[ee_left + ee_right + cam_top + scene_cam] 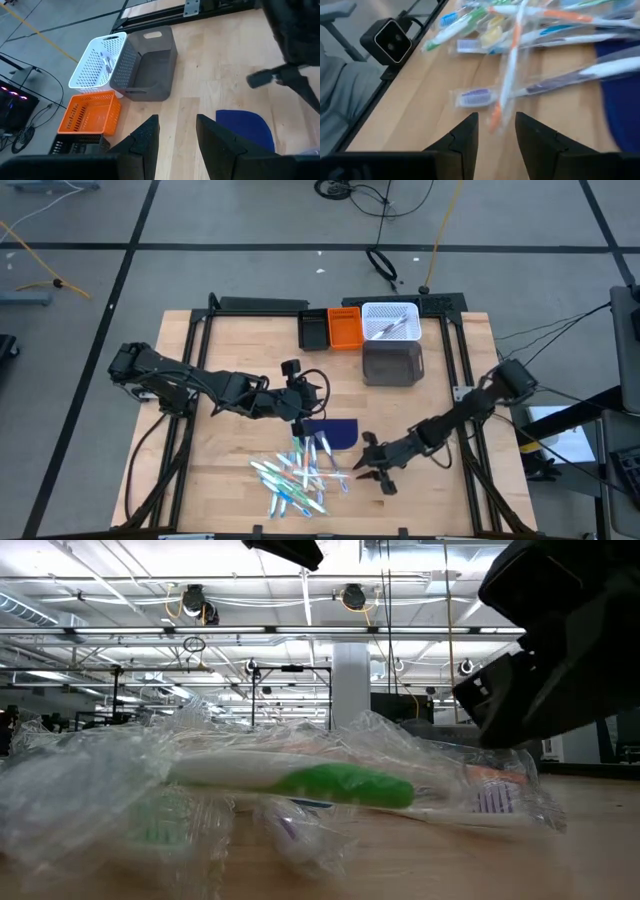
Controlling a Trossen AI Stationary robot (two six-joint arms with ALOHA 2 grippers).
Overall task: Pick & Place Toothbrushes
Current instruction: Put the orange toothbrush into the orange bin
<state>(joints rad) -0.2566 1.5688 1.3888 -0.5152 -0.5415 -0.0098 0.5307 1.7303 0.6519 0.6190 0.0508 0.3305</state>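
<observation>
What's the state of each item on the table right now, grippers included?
Pile of thin plastic-wrapped toothbrushes: loose on the table, none held.
White perforated plastic basket: holds a few items.
Orange plastic bin: empty.
Grey plastic bin: looks empty.
Dark blue flat mat: flat, toothbrushes overlap its edge.
Left gripper: fingers open, empty, above the mat.
Right gripper: fingers open, empty, beside the pile.

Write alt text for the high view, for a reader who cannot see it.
Seen from above, a heap of toothbrushes lies at the near edge of a wooden table, partly on a blue mat. The left gripper hovers beyond the heap, the right gripper beside it, both open. Orange, white and grey bins stand at the far edge.
</observation>
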